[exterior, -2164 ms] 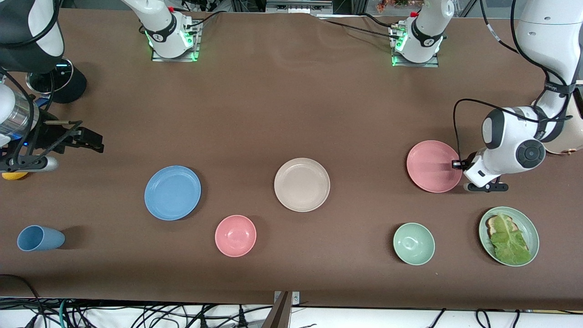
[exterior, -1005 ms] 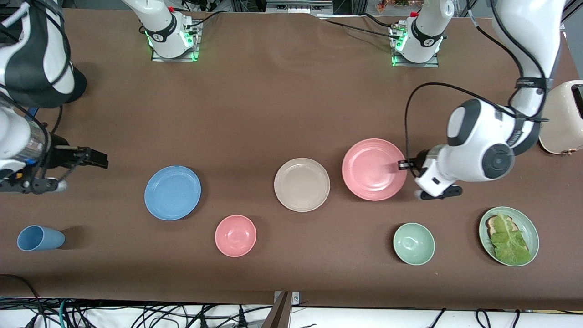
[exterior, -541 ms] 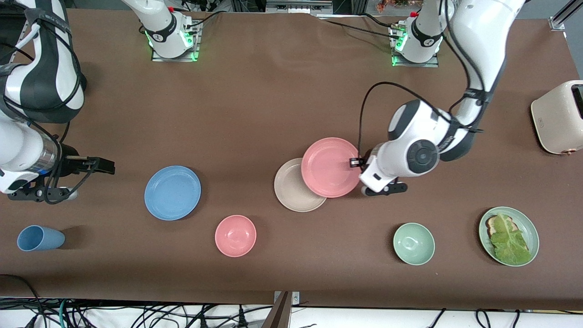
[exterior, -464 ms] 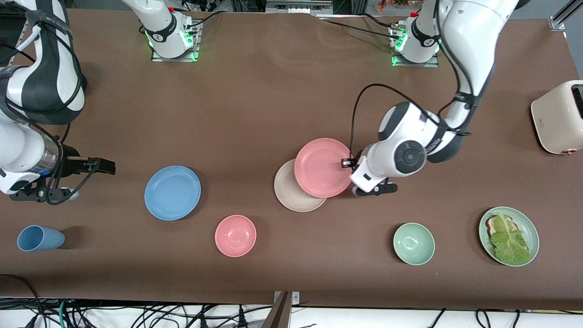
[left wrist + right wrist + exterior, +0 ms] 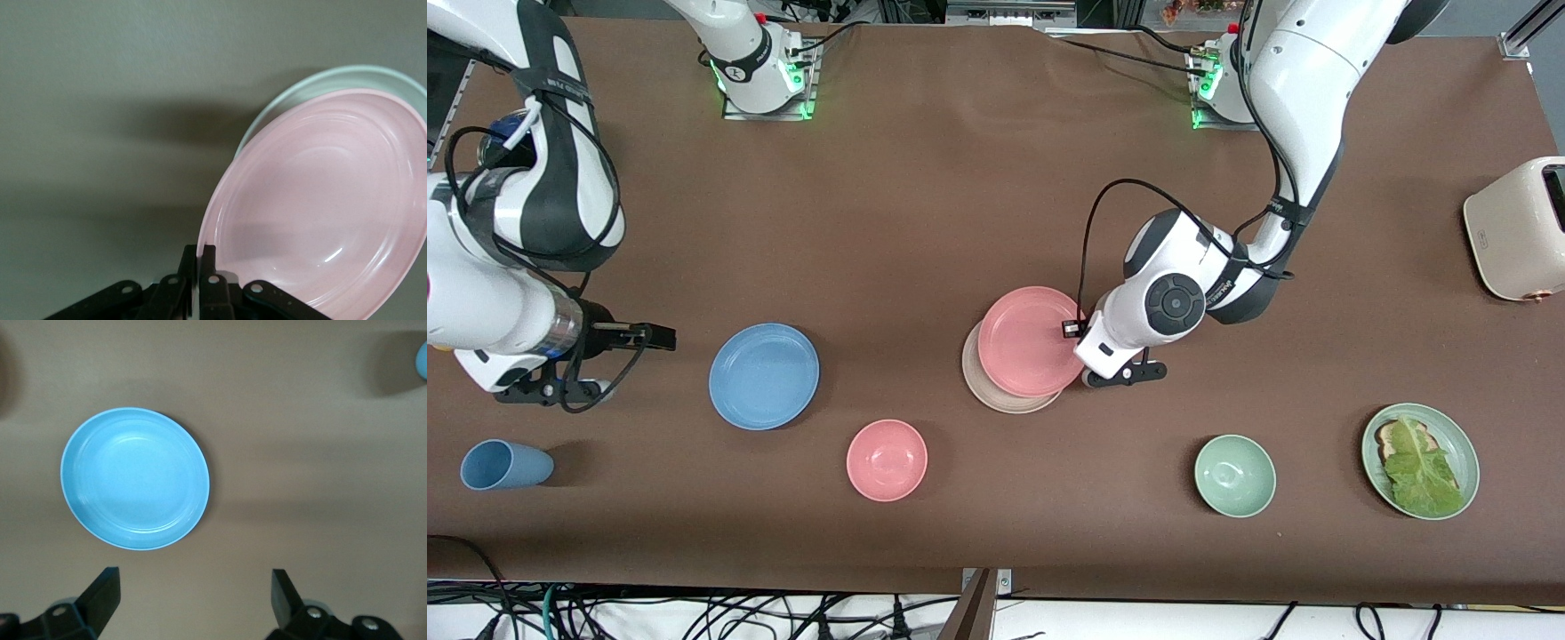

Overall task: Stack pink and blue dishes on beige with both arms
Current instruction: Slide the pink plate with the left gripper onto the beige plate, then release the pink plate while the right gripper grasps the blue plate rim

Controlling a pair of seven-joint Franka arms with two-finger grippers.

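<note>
Clamped on the rim of the pink plate [image 5: 1029,340], the left gripper [image 5: 1069,329] has carried it almost squarely over the beige plate [image 5: 996,399], so lowering looks next, while the right gripper [image 5: 660,336], fingers wide, has neared the blue plate [image 5: 764,376].

A wide table [image 5: 960,178] covered in a matte brown cloth fills nearly the whole front view; the cloth shows faint creases near the middle of the table's farther part. Light falls from above and casts soft, blurred shadows on the cloth. Along the table's nearest edge runs a pale strip crowded with tangled black cables [image 5: 694,613], with a small metal bracket [image 5: 985,582] at the middle of the edge. At the farthest edge, more cables [image 5: 827,11] and bits of metal framing [image 5: 1009,12] show against a dark surround.
</note>
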